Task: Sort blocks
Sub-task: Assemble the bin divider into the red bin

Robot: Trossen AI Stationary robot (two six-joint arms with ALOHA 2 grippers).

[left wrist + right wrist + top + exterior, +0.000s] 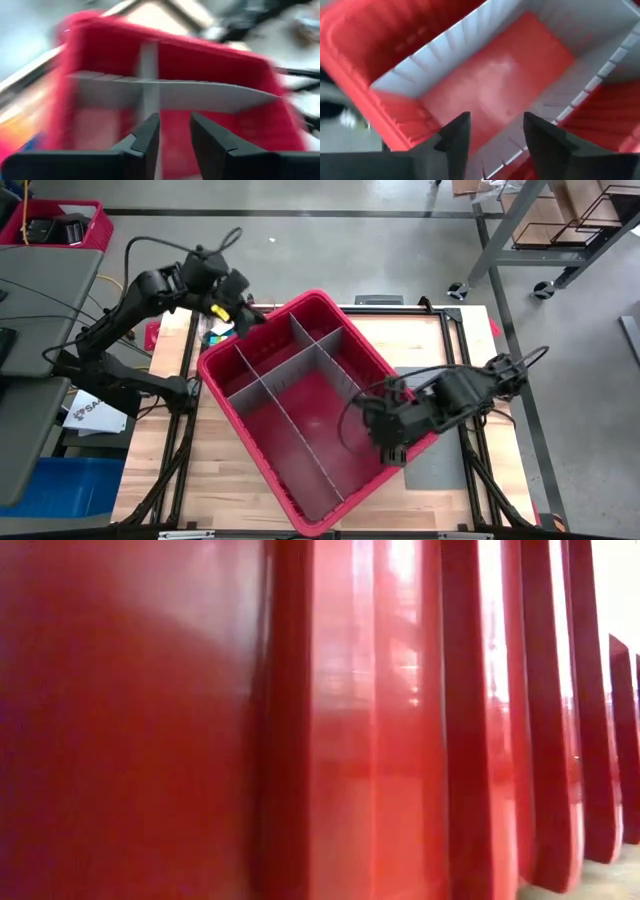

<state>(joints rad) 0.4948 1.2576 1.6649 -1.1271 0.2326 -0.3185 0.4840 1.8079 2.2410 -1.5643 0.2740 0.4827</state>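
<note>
**Two grippers at the bin, no block visible in either**

Two of my arms are working at the large red plastic bin (300,410), which is sitting skewed on the wooden table (240,480) with flat grey slotted divider sheets (285,370) splitting it into compartments. My right gripper (492,137) is hovering over the bin's right-hand side, looking down into a compartment whose red floor is showing bare; its fingers are standing apart with nothing between them. My left gripper (174,137) is hanging at the bin's far left corner, facing the divider cross, its fingers parted only narrowly, and I am seeing nothing pinched there. Something small and yellow (217,310) is showing by that gripper from above, but I cannot tell whether it is a block. No blocks are showing plainly in any compartment.

I am judging this as both arms moving empty at an empty bin. Next, I would need to locate a block outside the bin and reach for it.
</note>
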